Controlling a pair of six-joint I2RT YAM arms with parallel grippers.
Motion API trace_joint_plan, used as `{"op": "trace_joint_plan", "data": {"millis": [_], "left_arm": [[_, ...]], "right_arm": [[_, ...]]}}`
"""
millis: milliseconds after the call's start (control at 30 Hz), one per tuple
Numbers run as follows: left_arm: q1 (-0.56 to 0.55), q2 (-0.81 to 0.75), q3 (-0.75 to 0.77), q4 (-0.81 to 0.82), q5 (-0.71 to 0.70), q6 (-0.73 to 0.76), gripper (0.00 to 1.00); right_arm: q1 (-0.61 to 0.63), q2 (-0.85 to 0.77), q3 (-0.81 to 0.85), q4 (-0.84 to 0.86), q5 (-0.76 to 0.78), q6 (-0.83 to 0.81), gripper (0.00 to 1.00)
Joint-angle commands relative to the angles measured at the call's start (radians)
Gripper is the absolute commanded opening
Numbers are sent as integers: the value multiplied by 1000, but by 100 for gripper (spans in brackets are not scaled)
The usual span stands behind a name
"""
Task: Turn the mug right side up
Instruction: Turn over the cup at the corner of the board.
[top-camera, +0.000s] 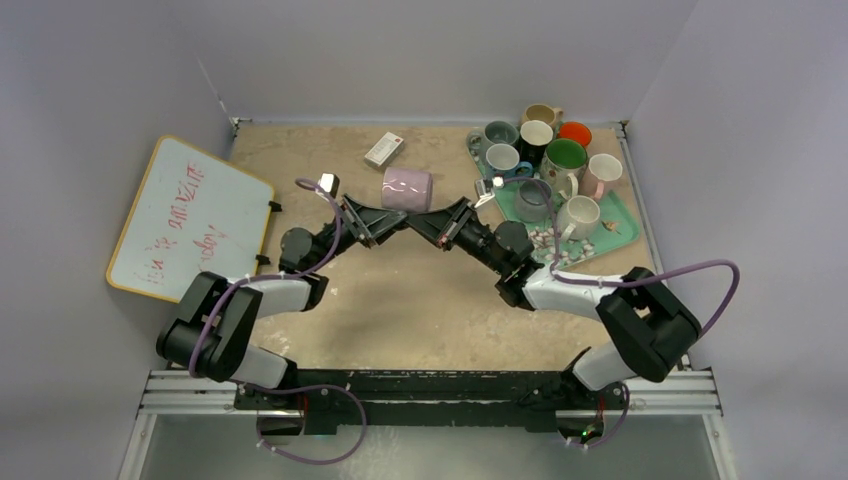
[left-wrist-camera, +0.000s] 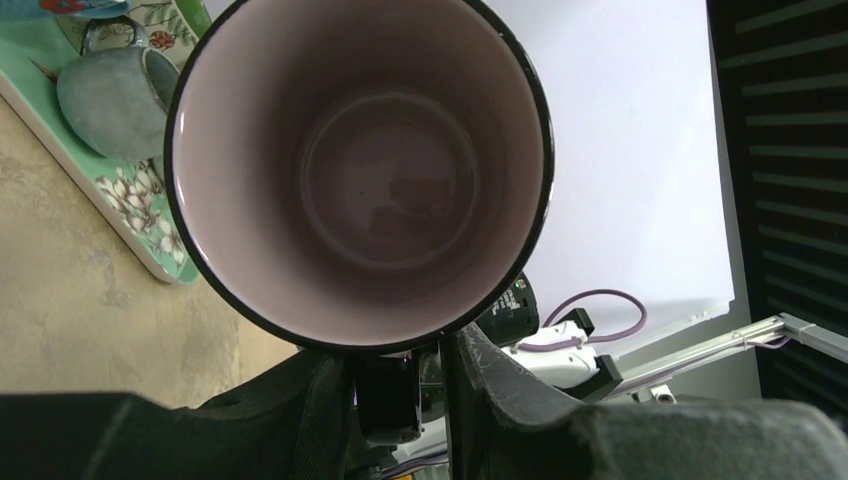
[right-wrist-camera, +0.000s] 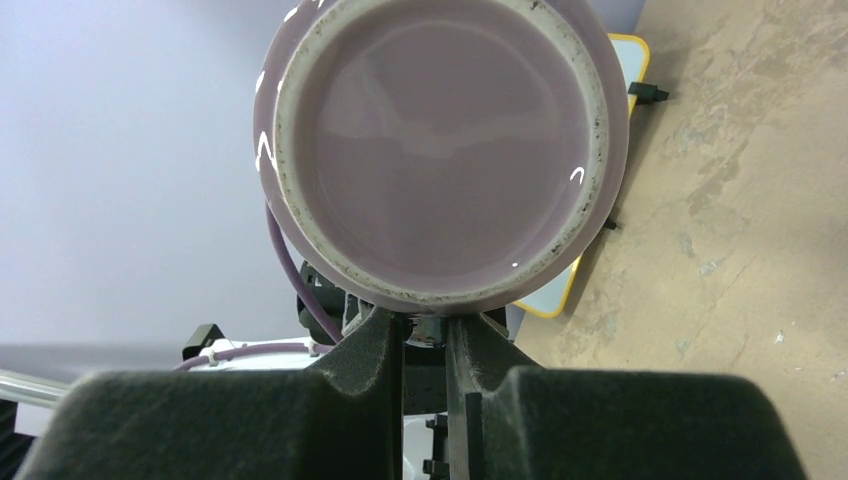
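Observation:
The lilac mug (top-camera: 407, 189) lies on its side between my two grippers, its handle hidden on the near side. In the left wrist view I look straight into its black-rimmed mouth (left-wrist-camera: 360, 170). In the right wrist view I see its unglazed base ring (right-wrist-camera: 440, 150). My right gripper (top-camera: 420, 218) has its jaws nearly together, pinching a small piece just under the mug's base (right-wrist-camera: 425, 332), apparently the handle. My left gripper (top-camera: 393, 215) has its jaws wider apart, around a dark block (left-wrist-camera: 390, 395) under the rim, with a slim gap on one side.
A green tray (top-camera: 625, 215) with several upright mugs stands at the back right, and also shows in the left wrist view (left-wrist-camera: 130, 215). A small white box (top-camera: 383, 149) lies behind the mug. A yellow-framed whiteboard (top-camera: 190, 215) leans at the left.

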Motion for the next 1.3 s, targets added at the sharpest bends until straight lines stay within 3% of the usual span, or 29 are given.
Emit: {"op": "trace_joint_plan", "data": {"millis": [0,200,300,433,733,1167,1267], "left_arm": [[-3,-11,16,84,-87,-11,32],[-3,-18,6,105,-98,-13,14],[-3,-25,-9,115,-104,-16,16],[-3,-38,-36,137,-131,-33,30],[-3,-114,-66,66,-156,-7,34],[-3,-129,-9,-63,-85,40,29],[-3,-127,-21,-26,-90,37,16]], "right_arm": [[36,-6,7,134,-50,-6,0],[45,4,-13,149,-44,-4,0],[44,-4,-44,175,-17,-4,0],[44,-29,-68,171,8,-12,0],[44,-64,-90,171,44,-12,0],[44,-40,-47,144,10,-11,0],[44,-38,-45,141,10,-11,0]]}}
